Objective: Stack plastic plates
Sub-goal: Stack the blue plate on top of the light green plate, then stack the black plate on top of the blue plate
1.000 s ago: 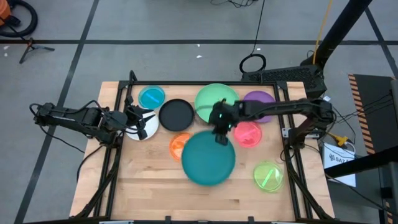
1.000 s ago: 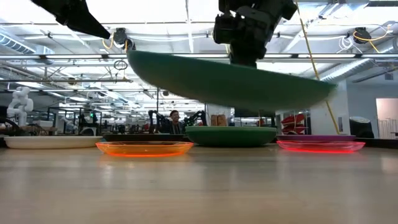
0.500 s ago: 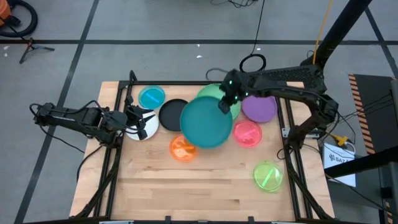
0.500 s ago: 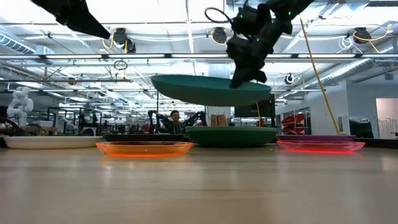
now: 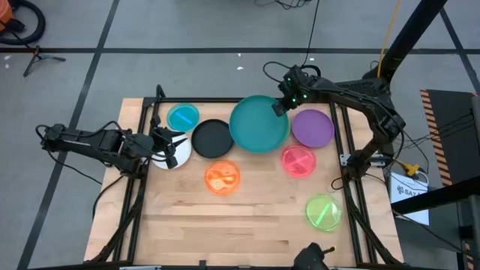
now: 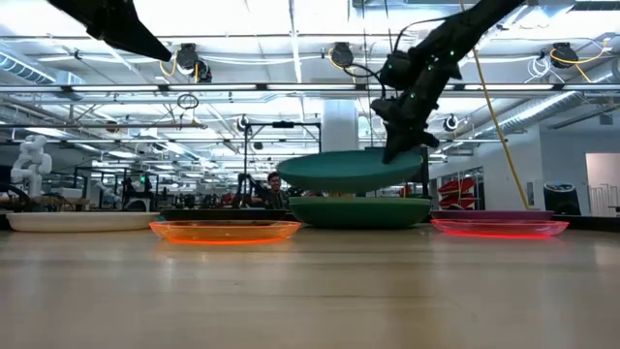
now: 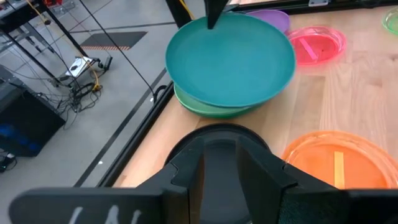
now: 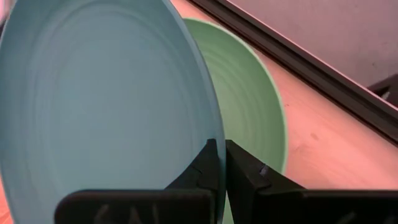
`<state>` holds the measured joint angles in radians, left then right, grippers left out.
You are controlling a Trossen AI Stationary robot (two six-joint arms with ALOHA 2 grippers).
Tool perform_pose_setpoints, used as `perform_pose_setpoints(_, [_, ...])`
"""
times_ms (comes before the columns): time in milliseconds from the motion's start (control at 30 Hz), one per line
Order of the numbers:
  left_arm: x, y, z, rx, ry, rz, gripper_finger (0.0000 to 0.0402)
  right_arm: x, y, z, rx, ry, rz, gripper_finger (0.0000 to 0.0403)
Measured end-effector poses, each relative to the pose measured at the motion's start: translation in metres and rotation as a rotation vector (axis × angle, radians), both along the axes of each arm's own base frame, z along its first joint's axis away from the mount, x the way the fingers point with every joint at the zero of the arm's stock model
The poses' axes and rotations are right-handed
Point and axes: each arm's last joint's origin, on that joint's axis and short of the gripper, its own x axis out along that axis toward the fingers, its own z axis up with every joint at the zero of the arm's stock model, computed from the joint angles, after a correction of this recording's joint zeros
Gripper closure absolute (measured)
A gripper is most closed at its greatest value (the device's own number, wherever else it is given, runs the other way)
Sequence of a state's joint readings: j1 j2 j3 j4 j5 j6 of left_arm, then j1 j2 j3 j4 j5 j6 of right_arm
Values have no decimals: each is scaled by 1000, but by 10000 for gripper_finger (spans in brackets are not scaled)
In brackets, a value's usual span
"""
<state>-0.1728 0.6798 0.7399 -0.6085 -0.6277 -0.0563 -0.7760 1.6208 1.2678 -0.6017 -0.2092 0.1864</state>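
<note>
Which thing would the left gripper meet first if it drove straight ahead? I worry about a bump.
Probably the black plate, right ahead of the left gripper; the teal plate lies farther on.

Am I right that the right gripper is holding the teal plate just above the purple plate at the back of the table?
Not quite: the right gripper holds the teal plate just above the light green plate, not the purple plate, which lies beside it. The left wrist view shows the green rim directly under the teal one.
</note>
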Motion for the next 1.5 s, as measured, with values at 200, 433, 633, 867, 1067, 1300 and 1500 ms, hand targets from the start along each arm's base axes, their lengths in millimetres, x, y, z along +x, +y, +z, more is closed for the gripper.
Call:
perform_pose_setpoints(200, [0,0,0,0,1,0,302,4,-11,-15,16,2,-29,372])
perform_pose_setpoints(433, [0,0,0,-1,1,1,302,3,-13,-17,27,3,-54,314])
perform_pose_setpoints(633, [0,0,0,-2,0,1,302,-3,-10,-10,14,43,-80,278])
perform_pose_setpoints(867, [0,0,0,-8,-3,5,302,-4,6,0,42,51,-32,277])
perform_pose_setpoints(1067, [0,0,0,-34,-18,19,302,19,46,9,24,52,129,281])
perform_pose_setpoints(1300, [1,0,-1,-77,-39,43,302,49,107,5,-19,-22,320,282])
perform_pose_setpoints(1500, [10,-2,-7,-135,-28,84,302,63,158,-6,3,-17,466,282])
